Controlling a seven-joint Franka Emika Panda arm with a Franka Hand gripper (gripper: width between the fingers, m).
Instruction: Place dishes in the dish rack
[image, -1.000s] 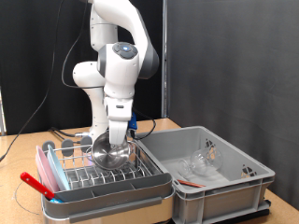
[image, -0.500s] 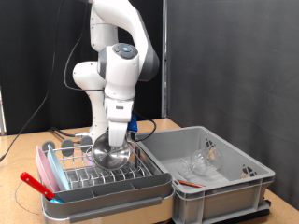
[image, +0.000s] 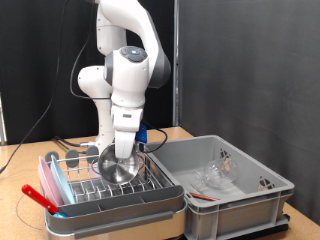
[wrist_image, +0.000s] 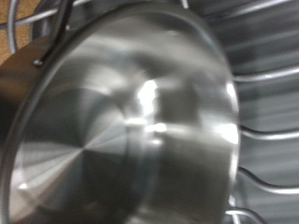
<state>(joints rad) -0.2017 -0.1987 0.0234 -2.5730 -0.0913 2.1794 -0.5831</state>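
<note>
Gripper (image: 121, 151) stays low over the dish rack (image: 110, 187), slightly lower than before. Steel bowl (image: 119, 165) sits tilted directly beneath it; finger state, can't tell.

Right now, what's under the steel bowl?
Under the steel bowl are the dish rack wires; the wrist view shows them beside its rim. The bowl hides whatever lies directly beneath, and the gripper above.
</note>
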